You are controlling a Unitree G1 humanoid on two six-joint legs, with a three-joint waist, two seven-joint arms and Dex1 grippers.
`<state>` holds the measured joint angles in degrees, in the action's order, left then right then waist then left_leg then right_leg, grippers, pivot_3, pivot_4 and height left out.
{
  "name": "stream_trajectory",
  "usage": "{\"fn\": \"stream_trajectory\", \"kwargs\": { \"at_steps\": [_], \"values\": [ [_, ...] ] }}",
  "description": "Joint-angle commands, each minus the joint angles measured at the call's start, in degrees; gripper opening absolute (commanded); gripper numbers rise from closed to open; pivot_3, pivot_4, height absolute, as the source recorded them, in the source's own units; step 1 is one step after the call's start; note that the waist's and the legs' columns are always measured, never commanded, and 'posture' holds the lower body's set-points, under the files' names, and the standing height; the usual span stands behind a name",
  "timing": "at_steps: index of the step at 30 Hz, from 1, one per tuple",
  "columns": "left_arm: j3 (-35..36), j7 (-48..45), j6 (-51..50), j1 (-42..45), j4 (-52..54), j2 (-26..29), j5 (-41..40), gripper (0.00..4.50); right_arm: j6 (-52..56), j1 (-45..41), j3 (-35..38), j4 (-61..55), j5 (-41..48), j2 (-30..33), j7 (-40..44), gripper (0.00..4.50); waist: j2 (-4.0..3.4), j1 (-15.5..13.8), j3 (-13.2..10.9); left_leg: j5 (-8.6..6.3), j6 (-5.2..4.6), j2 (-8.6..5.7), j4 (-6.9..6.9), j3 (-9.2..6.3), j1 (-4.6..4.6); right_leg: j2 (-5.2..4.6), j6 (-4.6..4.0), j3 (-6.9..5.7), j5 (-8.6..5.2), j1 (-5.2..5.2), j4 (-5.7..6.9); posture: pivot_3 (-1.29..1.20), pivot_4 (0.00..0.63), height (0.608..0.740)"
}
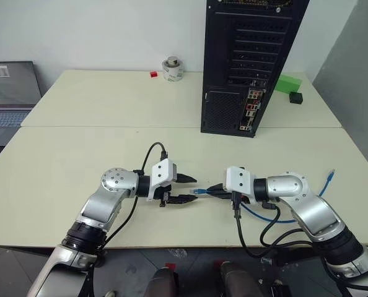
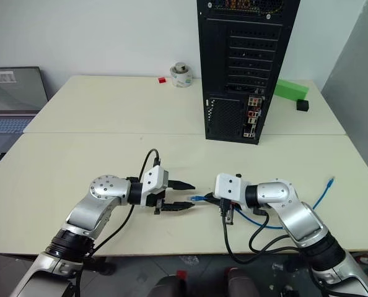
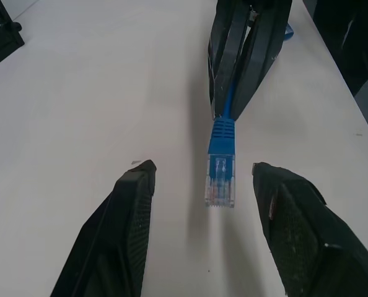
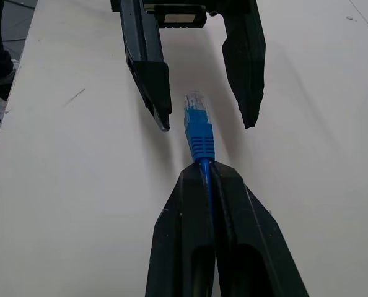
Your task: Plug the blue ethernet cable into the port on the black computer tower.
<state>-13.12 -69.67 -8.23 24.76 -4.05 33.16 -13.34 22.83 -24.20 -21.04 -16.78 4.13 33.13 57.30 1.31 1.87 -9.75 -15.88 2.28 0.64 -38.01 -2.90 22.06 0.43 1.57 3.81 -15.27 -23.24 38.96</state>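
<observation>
**Handover of the plug between the two grippers, port not yet approached**

I have the right gripper (image 4: 210, 176) clamped on the blue ethernet cable (image 4: 200, 137), just behind its plug, and the clear plug tip sticks out toward the left. The left gripper (image 3: 202, 185) faces it from the left with its fingers apart, one on each side of the plug, touching nothing as far as I can see. Both grippers are at the near middle of the table (image 1: 78, 148), just above its surface. The rest of the cable loops to the right behind the right arm, and its other end lies near the right edge of the table.

The black computer tower (image 1: 249, 55) stands far from the grippers, on the far half of the table and a little to the right. The port (image 1: 251, 106) should be in the coloured connector strip low on its rear face, but I cannot tell which socket it is from here.

I judge the step to be a regrasp of the plug. Next I must close the left fingers squarely on the plug body, release the right, then carry the plug to the strip with the clip turned correctly
</observation>
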Motion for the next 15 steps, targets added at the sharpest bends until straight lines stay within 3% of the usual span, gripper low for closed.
{"fn": "stream_trajectory", "kwargs": {
  "at_steps": [1, 11, 15],
  "values": [
    [0.35, -0.07, 1.29, 0.34, 0.52, 0.18, 0.42, 2.57, -0.69, -1.61, 1.56, -2.11, 1.36, -0.08, 0.25, 0.0, 0.0, -0.01, 0.0, 0.0, 0.0, 0.0, 0.0, 0.0, 0.0, 0.0, 0.0, 0.0, 0.0, 0.0, 0.0, 0.0, 0.15, 0.74],
    [0.33, 0.28, 3.0, 0.97, -0.75, -1.27, 0.84, 2.57, -0.62, -2.11, 1.14, -2.46, 2.04, 0.14, 0.21, 0.0, 0.0, -0.01, 0.0, 0.0, 0.0, 0.0, 0.0, 0.0, 0.0, 0.0, 0.0, 0.0, 0.0, 0.0, 0.0, 0.0, 0.15, 0.74],
    [0.43, -0.21, 3.44, 1.21, -1.13, -1.49, 0.36, 2.05, -0.63, -2.2, 0.98, -2.51, 2.03, 0.3, 0.21, 0.0, 0.0, -0.03, 0.0, 0.0, 0.0, 0.0, 0.0, 0.0, 0.0, 0.0, 0.0, 0.0, 0.0, 0.0, 0.0, 0.0, 0.15, 0.74]
  ]
}}
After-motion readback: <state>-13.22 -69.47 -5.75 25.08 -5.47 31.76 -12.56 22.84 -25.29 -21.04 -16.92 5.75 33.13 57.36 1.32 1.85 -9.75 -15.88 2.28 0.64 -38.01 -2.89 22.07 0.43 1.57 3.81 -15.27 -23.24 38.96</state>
